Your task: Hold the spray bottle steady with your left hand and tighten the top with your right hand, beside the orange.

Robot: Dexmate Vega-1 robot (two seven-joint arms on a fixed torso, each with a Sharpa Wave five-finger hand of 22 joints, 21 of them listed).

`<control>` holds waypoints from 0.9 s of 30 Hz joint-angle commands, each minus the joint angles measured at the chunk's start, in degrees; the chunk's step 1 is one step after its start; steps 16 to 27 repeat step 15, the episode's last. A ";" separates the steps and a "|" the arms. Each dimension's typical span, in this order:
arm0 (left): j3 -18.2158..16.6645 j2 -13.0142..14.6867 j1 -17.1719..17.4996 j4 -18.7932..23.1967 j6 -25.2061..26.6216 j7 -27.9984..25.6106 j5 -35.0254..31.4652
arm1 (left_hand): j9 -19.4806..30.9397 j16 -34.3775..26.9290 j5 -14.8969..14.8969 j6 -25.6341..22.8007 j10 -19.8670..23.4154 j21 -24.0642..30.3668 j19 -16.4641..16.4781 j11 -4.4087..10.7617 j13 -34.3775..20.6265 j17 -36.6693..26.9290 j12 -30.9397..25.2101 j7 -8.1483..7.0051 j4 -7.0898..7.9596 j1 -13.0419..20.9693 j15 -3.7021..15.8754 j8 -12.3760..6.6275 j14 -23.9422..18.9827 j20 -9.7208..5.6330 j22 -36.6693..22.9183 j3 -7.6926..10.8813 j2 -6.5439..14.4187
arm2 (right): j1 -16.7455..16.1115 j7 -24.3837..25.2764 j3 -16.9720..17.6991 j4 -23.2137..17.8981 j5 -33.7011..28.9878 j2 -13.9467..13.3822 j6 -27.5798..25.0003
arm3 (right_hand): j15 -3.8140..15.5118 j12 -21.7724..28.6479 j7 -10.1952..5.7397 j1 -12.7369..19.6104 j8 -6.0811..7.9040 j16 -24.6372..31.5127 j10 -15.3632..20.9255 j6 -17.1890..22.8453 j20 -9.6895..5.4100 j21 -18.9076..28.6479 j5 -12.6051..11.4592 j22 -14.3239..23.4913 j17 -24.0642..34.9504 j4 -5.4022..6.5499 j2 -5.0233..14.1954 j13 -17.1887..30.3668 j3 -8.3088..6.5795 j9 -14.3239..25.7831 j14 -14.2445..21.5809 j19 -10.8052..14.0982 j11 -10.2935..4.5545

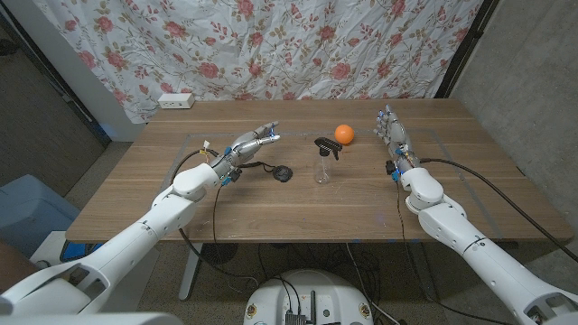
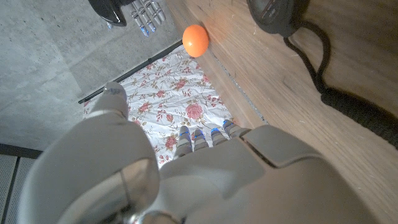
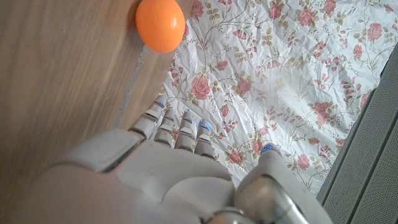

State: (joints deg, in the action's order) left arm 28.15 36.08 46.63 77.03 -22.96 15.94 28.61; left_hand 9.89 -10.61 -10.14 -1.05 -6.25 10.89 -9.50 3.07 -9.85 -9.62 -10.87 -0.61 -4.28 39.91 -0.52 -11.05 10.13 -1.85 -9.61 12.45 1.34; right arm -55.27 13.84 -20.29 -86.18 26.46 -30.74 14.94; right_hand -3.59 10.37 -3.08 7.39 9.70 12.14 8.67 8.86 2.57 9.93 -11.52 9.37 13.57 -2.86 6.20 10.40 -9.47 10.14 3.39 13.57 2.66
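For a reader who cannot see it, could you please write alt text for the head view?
A clear spray bottle with a black top stands mid-table, an orange just behind it to the right. The left robot hand and right robot hand flank it, both open, touching nothing. A small black disc on a cable lies left of the bottle.

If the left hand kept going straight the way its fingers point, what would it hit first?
Probably nothing on the table: the left hand points past the spray bottle and orange, on their far side, though depth is unclear.

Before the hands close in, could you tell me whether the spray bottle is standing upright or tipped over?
Upright: the spray bottle stands on its base on the table, black top uppermost, neither hand touching it.
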 commanded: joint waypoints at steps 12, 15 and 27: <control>-2.16 -5.75 1.32 -3.55 -1.83 -12.71 -2.45 | 0.05 -0.51 -0.45 -2.70 2.35 1.00 -0.33 0.11 -0.10 -0.16 -0.72 -0.25 2.80 -6.20 1.04 -0.03 -2.34 -1.44 -0.12 -0.18 3.86 | 3.28 -5.06 -0.08 8.82 6.73 5.67 5.80 | 0.30 0.37 0.24 -1.26 0.57 0.07 0.02 -0.27 -0.70 0.54 -0.41 0.07 0.02 0.88 0.12 0.07 -0.14 -0.09 -0.17 0.57 -0.29; -2.37 -7.52 0.16 -6.75 -3.38 -13.04 -1.97 | 0.04 -0.61 -0.55 -3.27 3.12 1.13 0.52 0.17 -0.10 -0.09 -0.88 -0.28 2.89 -6.80 1.26 -0.06 -3.36 -1.24 -0.12 -0.15 4.31 | 3.61 -4.29 -0.30 8.88 6.45 5.88 5.23 | 0.36 0.42 0.21 -1.30 0.62 0.11 0.13 -0.21 -0.78 0.60 -0.45 0.06 -0.01 0.92 0.20 0.07 -0.20 -0.09 -0.05 0.73 -0.30; -2.37 -7.52 0.16 -6.75 -3.38 -13.04 -1.97 | 0.04 -0.61 -0.55 -3.27 3.12 1.13 0.52 0.17 -0.10 -0.09 -0.88 -0.28 2.89 -6.80 1.26 -0.06 -3.36 -1.24 -0.12 -0.15 4.31 | 3.61 -4.29 -0.30 8.88 6.45 5.88 5.23 | 0.36 0.42 0.21 -1.30 0.62 0.11 0.13 -0.21 -0.78 0.60 -0.45 0.06 -0.01 0.92 0.20 0.07 -0.20 -0.09 -0.05 0.73 -0.30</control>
